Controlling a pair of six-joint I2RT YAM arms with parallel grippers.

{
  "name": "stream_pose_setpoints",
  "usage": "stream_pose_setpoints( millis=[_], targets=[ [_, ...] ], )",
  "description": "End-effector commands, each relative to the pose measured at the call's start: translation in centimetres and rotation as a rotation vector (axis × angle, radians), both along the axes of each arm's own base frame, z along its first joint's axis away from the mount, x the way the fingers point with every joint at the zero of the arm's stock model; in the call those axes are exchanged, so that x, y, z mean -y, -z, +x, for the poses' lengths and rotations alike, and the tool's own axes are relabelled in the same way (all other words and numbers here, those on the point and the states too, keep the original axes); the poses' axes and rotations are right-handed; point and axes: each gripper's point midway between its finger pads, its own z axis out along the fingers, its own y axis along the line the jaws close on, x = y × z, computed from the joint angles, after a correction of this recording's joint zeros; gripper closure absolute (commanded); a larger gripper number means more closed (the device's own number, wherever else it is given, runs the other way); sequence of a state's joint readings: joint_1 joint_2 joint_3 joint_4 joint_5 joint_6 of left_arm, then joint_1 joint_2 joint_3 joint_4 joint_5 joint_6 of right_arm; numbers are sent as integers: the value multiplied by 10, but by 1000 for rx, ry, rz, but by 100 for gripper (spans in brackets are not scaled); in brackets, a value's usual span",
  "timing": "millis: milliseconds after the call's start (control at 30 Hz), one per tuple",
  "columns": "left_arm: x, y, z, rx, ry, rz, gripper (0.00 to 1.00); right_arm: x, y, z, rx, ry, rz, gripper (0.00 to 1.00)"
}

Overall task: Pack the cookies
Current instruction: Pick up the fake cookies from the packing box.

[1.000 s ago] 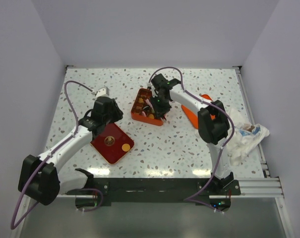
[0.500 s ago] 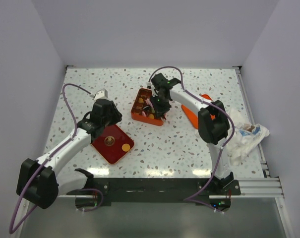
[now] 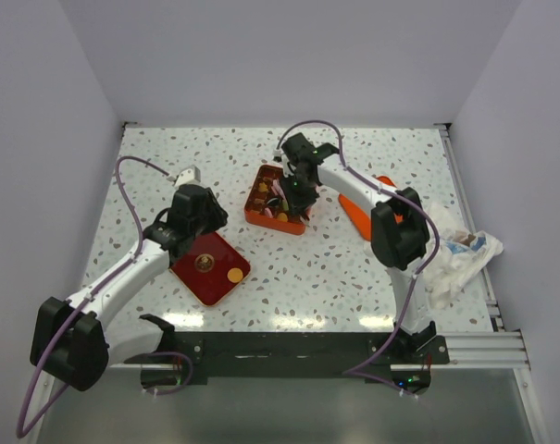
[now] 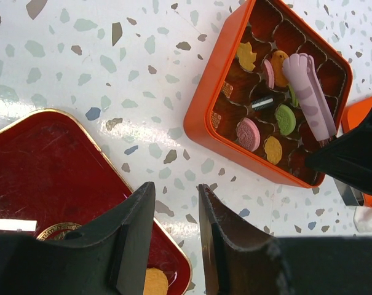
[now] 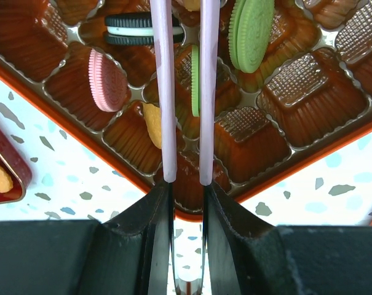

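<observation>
right hand (image 5: 186, 189): clamped on pink tongs (image 5: 168, 92), over orange box (image 4: 201, 117) | green cookie (image 5: 194, 80) on edge between tong arms | more cookies (image 4: 248, 133) in box cells | left hand (image 4: 174, 195): narrow gap, empty, above red tray (image 4: 44, 172) | orange cookie (image 4: 154, 281) on tray | box, tray apart on worktop (image 4: 81, 61)

no readable text, lid emblem (image 3: 204, 263) illegible
</observation>
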State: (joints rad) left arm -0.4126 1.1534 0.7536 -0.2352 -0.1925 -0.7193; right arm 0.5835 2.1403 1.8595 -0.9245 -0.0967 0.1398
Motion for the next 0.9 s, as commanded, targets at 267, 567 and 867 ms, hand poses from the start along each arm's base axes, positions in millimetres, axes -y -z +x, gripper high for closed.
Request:
stream_pose_setpoints(
  millis=[267, 567, 867],
  targets=[
    [-5, -8, 2, 32, -30, -8, 60, -9, -78, 9, 169, -34, 114, 100],
    [-5, -9, 1, 32, -27, -9, 60, -5, -82, 21, 175, -47, 137, 100],
    [-6, -9, 0, 28, -29, -5, 60, 4, -67, 39, 145, -82, 145, 100]
  ],
)
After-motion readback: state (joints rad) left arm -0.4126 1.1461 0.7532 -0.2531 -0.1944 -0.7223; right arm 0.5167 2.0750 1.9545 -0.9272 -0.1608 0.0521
